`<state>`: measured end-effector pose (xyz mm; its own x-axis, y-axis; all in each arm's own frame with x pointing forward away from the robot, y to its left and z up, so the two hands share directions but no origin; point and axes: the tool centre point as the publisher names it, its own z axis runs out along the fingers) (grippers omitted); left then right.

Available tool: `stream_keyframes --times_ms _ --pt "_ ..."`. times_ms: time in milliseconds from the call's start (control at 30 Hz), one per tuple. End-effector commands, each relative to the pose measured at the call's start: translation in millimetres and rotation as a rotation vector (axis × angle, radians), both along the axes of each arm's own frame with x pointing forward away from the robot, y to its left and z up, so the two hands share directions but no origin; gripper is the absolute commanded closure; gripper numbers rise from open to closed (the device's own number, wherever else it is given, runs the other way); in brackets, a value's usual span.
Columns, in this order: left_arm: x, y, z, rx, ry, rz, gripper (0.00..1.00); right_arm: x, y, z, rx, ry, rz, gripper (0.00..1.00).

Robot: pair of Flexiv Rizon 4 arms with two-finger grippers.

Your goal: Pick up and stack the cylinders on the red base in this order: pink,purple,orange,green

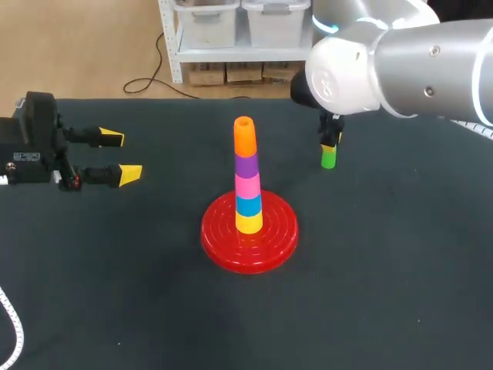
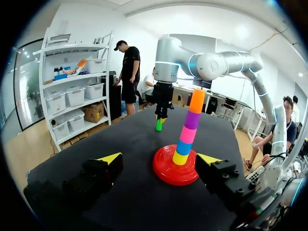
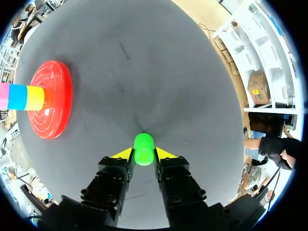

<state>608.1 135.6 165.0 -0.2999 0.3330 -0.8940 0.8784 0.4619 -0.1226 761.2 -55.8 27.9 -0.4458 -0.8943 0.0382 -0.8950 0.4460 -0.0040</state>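
The red base (image 1: 249, 231) lies mid-table and carries a tower of yellow, blue, pink, purple and orange cylinders (image 1: 246, 173). To its back right, a green cylinder (image 1: 329, 158) stands upright, with my right gripper (image 1: 331, 140) closed on it from above. In the right wrist view both yellow tips press the green cylinder (image 3: 144, 148) from two sides, so the right gripper (image 3: 144, 155) is shut on it. My left gripper (image 1: 115, 158) hovers open and empty at the table's left. It faces the red base (image 2: 174, 166) and the green cylinder (image 2: 159, 125).
The dark table (image 1: 385, 293) carries nothing else near the base. A white cable (image 1: 14, 331) curls at the front left corner.
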Motion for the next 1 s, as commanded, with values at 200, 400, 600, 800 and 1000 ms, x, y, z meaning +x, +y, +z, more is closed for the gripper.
stream_keyframes --times_ms 200,400,600,800,1000 --pt "-0.2 -0.2 -2.4 -0.005 -0.008 0.003 0.00 14.8 8.3 52.8 -0.036 0.053 0.085 1.00" --pt "-0.2 -0.2 -2.4 -0.005 -0.008 0.003 0.00 19.7 13.6 96.7 -0.052 0.064 0.139 1.00" --pt "-0.2 -0.2 -2.4 -0.005 -0.008 0.003 0.00 16.3 24.5 144.4 -0.016 0.057 0.222 1.00" --pt "-0.2 -0.2 -2.4 -0.005 -0.008 0.003 0.00 0.8 40.7 200.0 -0.008 -0.005 0.309 1.00" --pt "-0.2 -0.2 -2.4 -0.005 -0.008 0.003 0.00 -25.0 60.3 238.8 -0.005 -0.049 0.401 1.00"
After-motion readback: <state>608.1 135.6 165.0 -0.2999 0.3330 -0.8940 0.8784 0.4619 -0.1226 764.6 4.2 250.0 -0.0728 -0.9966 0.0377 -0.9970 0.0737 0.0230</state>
